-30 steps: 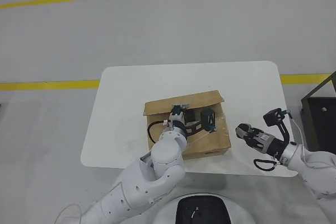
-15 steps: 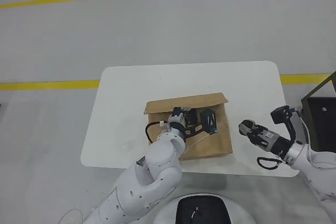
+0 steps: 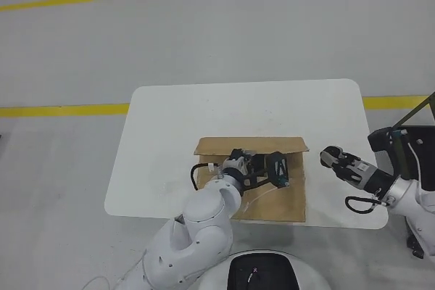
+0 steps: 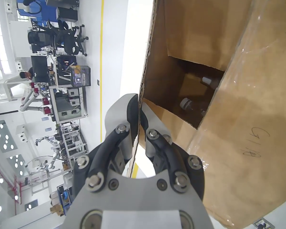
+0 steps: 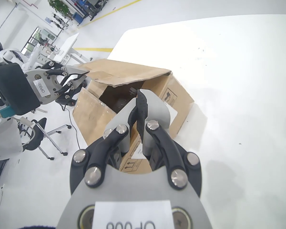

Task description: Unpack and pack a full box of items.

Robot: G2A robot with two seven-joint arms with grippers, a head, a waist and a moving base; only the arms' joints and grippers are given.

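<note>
Across the white bench (image 3: 167,123) the box (image 3: 275,206) has been dragged toward the robot's right and squared up, and it now lies by the near edge. Its flap (image 4: 186,13) is pinched at the rim by the left end effector (image 4: 139,113) (seemingly so the bottles (image 4: 186,102) inside can be reached). The right end effector (image 5: 140,101), pressed together and empty, is held just beside the box.

The top view looks straight down from above the robot onto the white desk (image 3: 203,116) and the cardboard box (image 3: 283,206). The left wrist view sits close against the box, facing into its opening. The right wrist view faces the same box from farther right.
</note>
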